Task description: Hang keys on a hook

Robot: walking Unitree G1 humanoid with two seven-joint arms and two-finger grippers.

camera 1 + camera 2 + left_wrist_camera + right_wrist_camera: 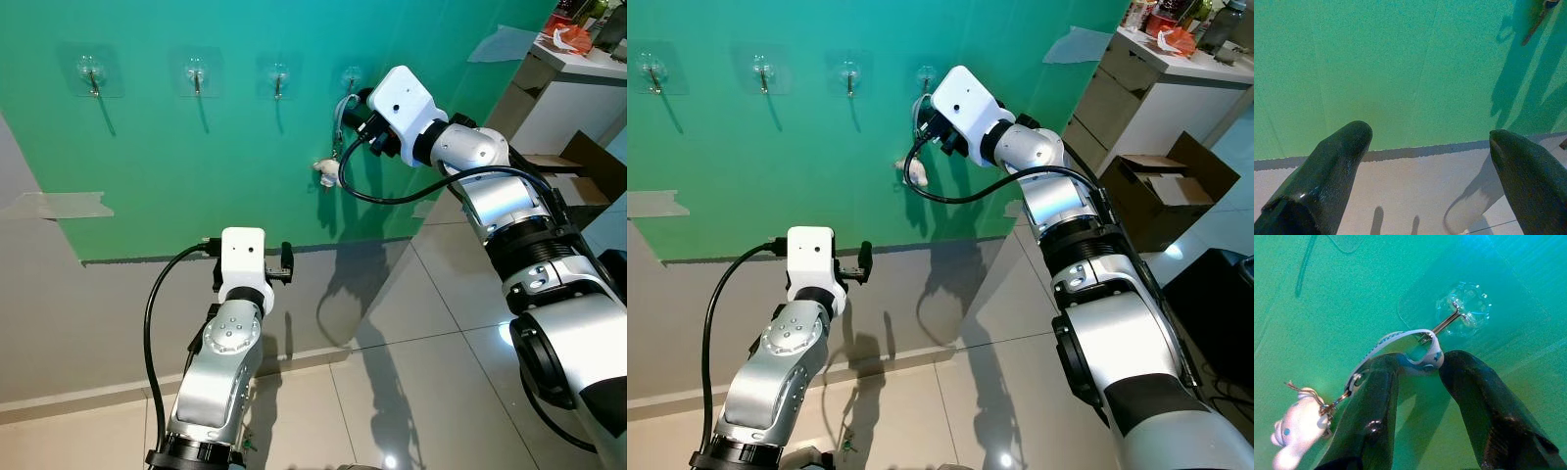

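Right claw (1418,382) is open around the keys' strap loop (1400,340) at the rightmost hook (1447,323) on the green wall (196,186); white charm (324,173) dangles below. Loop looks over the hook tip: seat it fully to the base before backing away. Left claw (1430,161) spread wide, idle, low near the wall.

cardboard box (1161,191) beside white cabinet (1136,93)

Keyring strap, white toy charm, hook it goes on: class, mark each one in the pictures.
strap (1400,340), right wrist view, middle of the loop.
toy charm (1295,431), right wrist view, its body.
hook (1447,322), right wrist view, metal shank.
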